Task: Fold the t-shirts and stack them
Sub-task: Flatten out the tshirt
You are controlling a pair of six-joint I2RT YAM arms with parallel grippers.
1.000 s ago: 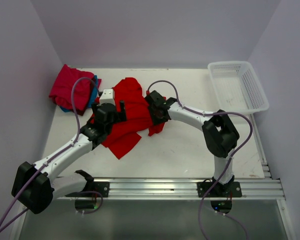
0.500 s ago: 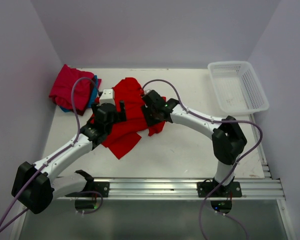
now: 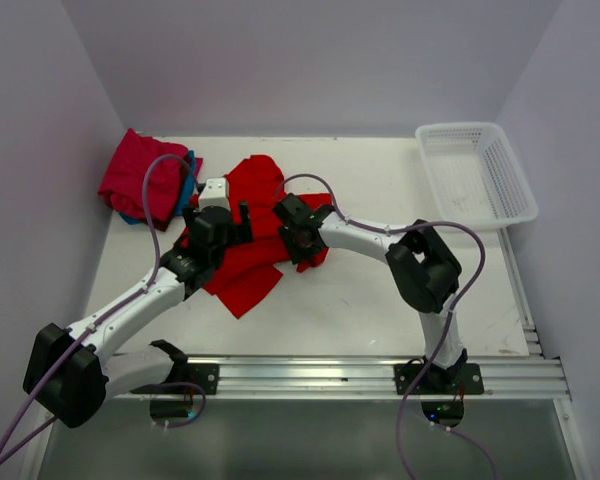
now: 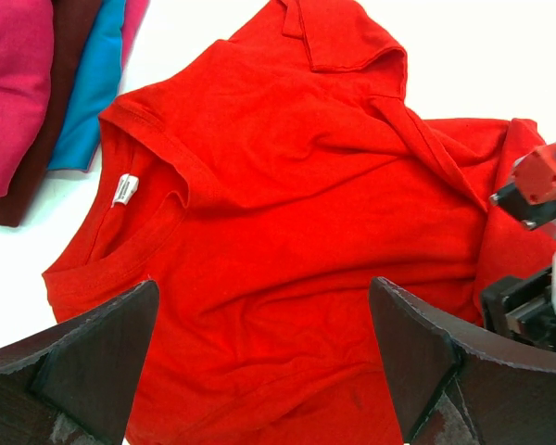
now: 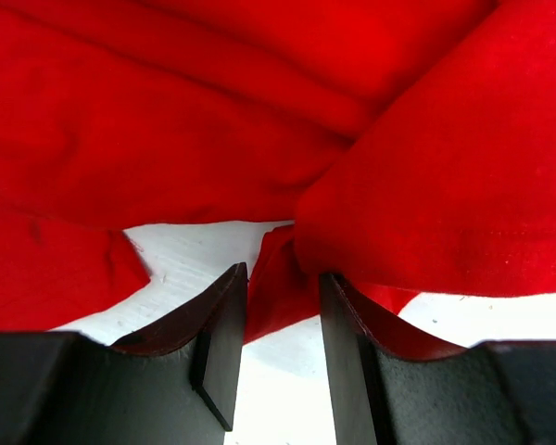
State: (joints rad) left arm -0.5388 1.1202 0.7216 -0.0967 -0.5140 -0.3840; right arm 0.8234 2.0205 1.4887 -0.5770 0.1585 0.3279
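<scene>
The red t-shirt (image 4: 296,232) is soft, matt knit cloth, creased, with a small white fabric label (image 4: 124,188) at its neck. The crimson-pink t-shirt (image 4: 14,83) and teal-blue t-shirt (image 4: 93,93) are matt cloth too. The left gripper (image 4: 264,286) has dark matt fingers (image 4: 102,362), scuffed at the edges, perhaps rubber. The basket (image 3: 477,172) is white plastic mesh. The table (image 3: 380,300) is smooth, matt white.

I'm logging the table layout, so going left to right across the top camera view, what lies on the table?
First the crimson-pink t-shirt stacked on the teal-blue t-shirt, then the bright red t-shirt, then the white mesh basket.
</scene>
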